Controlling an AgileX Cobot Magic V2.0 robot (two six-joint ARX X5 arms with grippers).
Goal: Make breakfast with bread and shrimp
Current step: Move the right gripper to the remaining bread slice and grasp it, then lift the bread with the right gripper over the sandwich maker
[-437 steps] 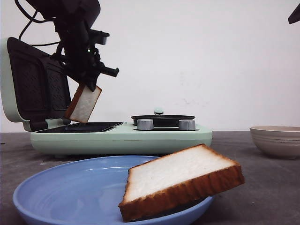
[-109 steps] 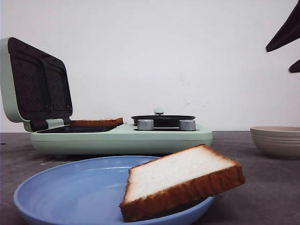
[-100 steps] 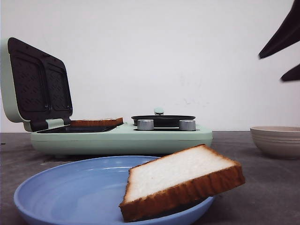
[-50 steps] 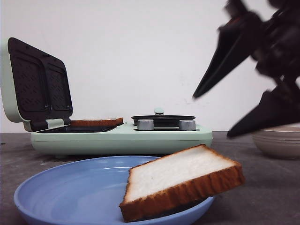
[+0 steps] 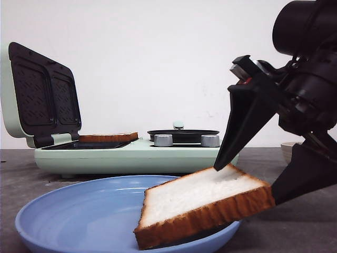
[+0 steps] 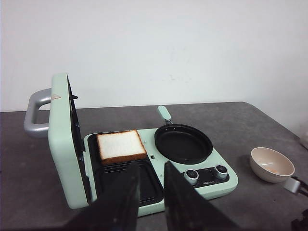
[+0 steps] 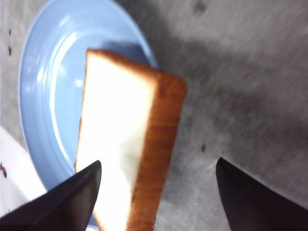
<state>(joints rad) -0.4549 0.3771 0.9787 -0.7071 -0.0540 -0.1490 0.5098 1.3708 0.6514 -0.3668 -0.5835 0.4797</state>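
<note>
Currently one bread slice (image 6: 121, 146) lies in the open sandwich maker (image 6: 144, 192), the left gripper (image 6: 147, 185) empty above. Second bread slice (image 5: 202, 208) overhangs the blue plate (image 5: 79, 219); the spread right gripper (image 5: 251, 176) could tip it onto the surface. No legible writing.

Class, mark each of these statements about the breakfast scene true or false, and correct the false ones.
1. One slice of bread lies on the sandwich maker's open grill plate. True.
2. The second bread slice lies flat in the middle of the blue plate. False: it leans tilted over the plate's rim.
3. The right gripper is open around that slice. True.
4. The frying pan holds an egg. False: it is empty.
5. The sandwich maker's lid is closed. False: it stands open.
</note>
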